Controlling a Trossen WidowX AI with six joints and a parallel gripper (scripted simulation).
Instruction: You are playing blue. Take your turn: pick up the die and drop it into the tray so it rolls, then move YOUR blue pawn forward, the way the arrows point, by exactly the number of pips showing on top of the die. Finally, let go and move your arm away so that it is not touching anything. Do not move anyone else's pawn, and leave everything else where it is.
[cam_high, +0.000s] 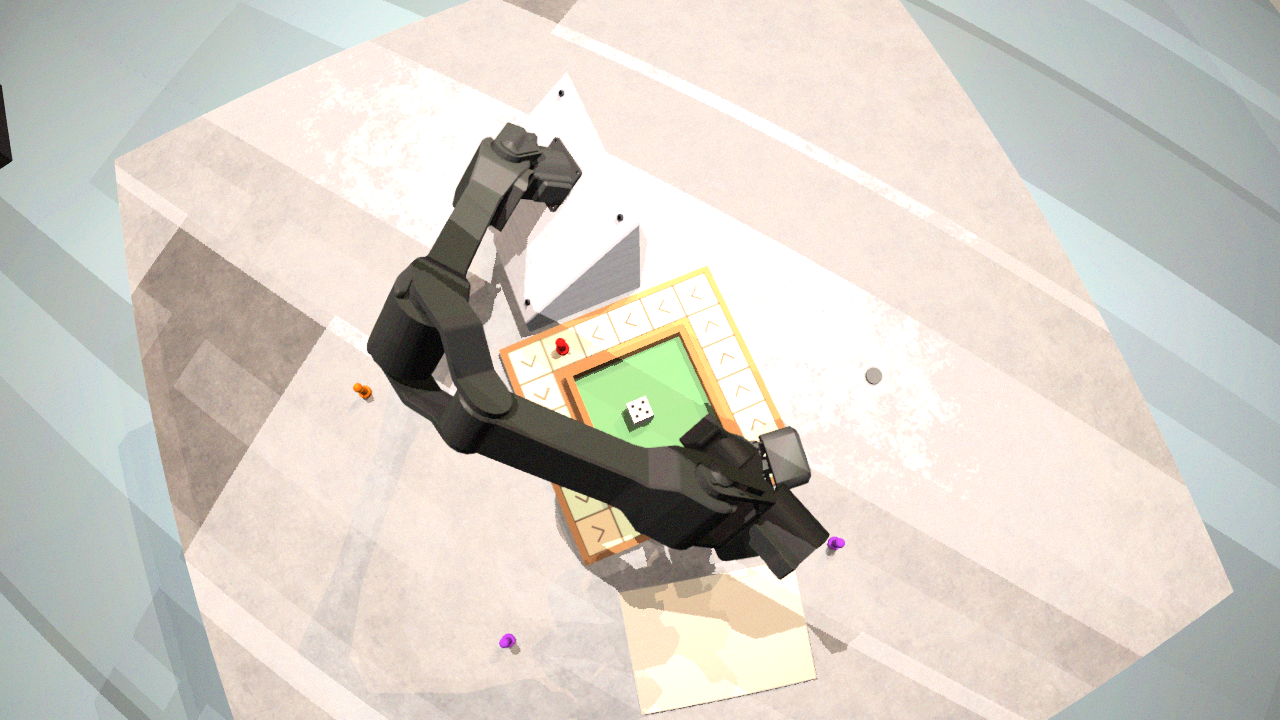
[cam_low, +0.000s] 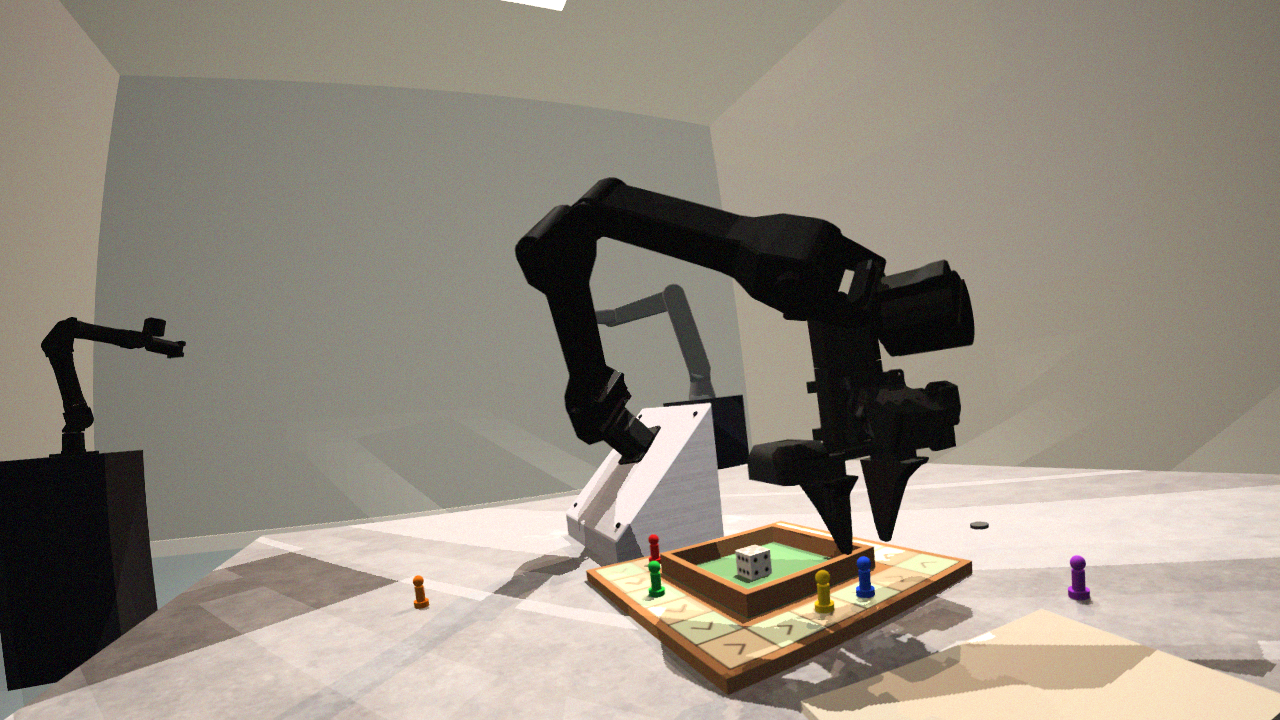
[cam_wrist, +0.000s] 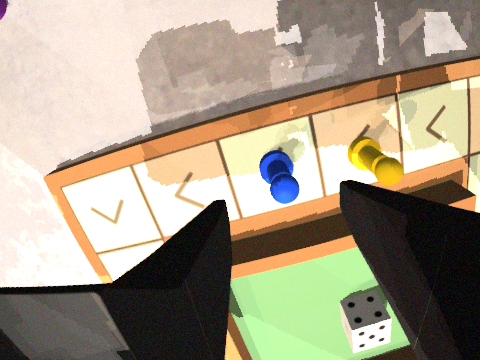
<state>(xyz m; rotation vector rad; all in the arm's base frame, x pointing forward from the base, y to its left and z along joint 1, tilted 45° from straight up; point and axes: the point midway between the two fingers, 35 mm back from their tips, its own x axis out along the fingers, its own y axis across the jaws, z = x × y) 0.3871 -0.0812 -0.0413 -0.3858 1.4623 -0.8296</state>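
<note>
The white die (cam_high: 639, 411) (cam_low: 752, 563) (cam_wrist: 371, 335) rests in the green-floored tray (cam_low: 787, 594) (cam_wrist: 295, 241), with five pips on top. The blue pawn (cam_low: 863, 577) (cam_wrist: 284, 187) stands upright on the track, two squares before the corner square with the turned arrow. The yellow pawn (cam_low: 822, 592) (cam_wrist: 367, 154) stands one square behind it. The arm hides both in the top view. My gripper (cam_low: 864, 545) (cam_wrist: 284, 202) is open and empty, pointing down above the board near the blue pawn, its fingertips above pawn height.
A red pawn (cam_high: 562, 346) (cam_low: 654, 546) and a green pawn (cam_low: 656, 579) stand elsewhere on the track. Off the board are an orange pawn (cam_high: 362, 391) (cam_low: 419, 591), purple pawns (cam_high: 507, 641) (cam_high: 836, 542) (cam_low: 1078, 577), a grey disc (cam_high: 873, 376) (cam_low: 979, 525) and a cream sheet (cam_high: 716, 662) (cam_low: 1029, 662).
</note>
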